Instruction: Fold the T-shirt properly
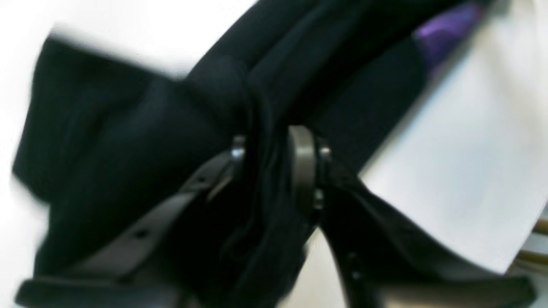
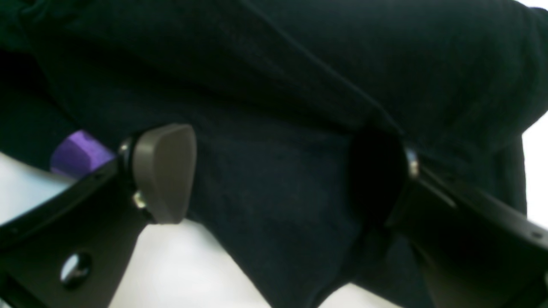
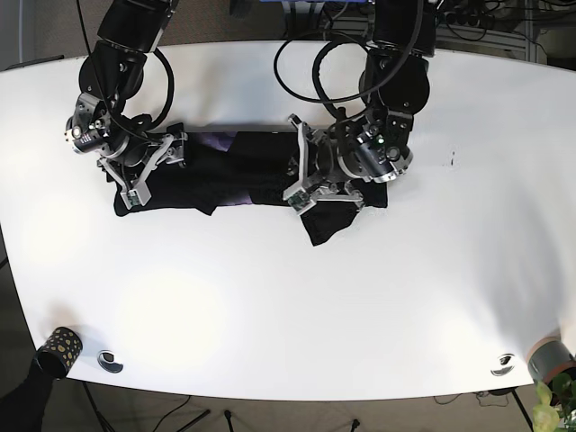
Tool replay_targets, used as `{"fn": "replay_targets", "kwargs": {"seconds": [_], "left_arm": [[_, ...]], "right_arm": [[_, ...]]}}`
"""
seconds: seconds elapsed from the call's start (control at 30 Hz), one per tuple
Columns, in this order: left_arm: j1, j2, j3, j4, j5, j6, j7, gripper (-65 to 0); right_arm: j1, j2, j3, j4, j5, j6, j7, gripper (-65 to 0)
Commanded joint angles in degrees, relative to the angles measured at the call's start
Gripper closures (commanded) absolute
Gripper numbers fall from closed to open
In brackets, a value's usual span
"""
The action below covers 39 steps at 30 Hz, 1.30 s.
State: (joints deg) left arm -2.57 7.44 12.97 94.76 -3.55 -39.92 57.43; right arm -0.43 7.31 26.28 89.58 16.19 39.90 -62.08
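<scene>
My left gripper (image 1: 267,154) is opening to let go of a bunched fold of the black T-shirt (image 3: 243,171). My right gripper (image 2: 274,171) stands wide apart, empty, the cloth lying between and beyond its pads (image 2: 165,171).

White table (image 3: 288,306); patterned cup (image 3: 57,349) off its near-left corner.

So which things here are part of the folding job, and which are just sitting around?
Part of the job:
- black T-shirt
- left gripper, opening to let go of the T-shirt
- right gripper, open around the cloth

Just lying about:
- dotted cup
- small metal ring
- grey cup
- white table
</scene>
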Motion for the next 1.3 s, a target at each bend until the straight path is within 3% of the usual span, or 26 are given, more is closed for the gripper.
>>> {"fn": "replay_targets", "kwargs": {"seconds": [0.0, 0.17, 0.23, 0.47, 0.63, 0.87, 1.07, 1.27], "left_arm": [[-0.99, 0.87, 2.90, -0.12, -1.24, -0.08, -1.12, -21.2], [-1.08, 1.13, 6.15, -1.35, -1.33, -0.08, -1.21, -35.0], [-1.08, 1.56, 6.06, -1.00, -1.33, -0.08, -1.21, -37.2], [-0.64, -0.45, 1.67, 10.60, -1.42, 0.41, -0.95, -37.2], [2.00, -3.71, -3.61, 15.52, -1.50, 0.41, -0.95, -37.2], [2.61, -4.76, -14.33, 14.21, -1.42, 0.41, -1.21, -37.2], [2.70, -6.34, -18.03, 10.60, -1.42, 0.41, -1.21, -37.2], [3.32, -7.13, -17.94, 8.93, -1.42, 0.41, -1.30, -37.1]], "right_arm": [[0.73, 0.38, -0.04, 0.66, 0.30, 0.10, -0.11, -56.8], [0.91, 0.38, -0.04, 0.75, 0.39, 0.10, -0.11, -56.8], [0.91, 0.38, -0.04, 1.01, 0.39, 0.10, -0.29, -56.8], [1.17, -0.15, 0.13, 6.29, 0.47, 0.10, -0.82, -56.8], [4.60, -1.46, 0.49, 7.08, 0.91, 0.10, -5.21, -56.8], [7.59, -2.08, -1.45, 6.64, 9.62, 0.10, -6.88, -56.8], [12.51, -2.26, -7.95, 0.22, 14.01, 0.10, -7.06, -56.8], [19.90, -5.68, -9.45, -11.82, 12.69, 0.10, -6.44, -56.8]]}}
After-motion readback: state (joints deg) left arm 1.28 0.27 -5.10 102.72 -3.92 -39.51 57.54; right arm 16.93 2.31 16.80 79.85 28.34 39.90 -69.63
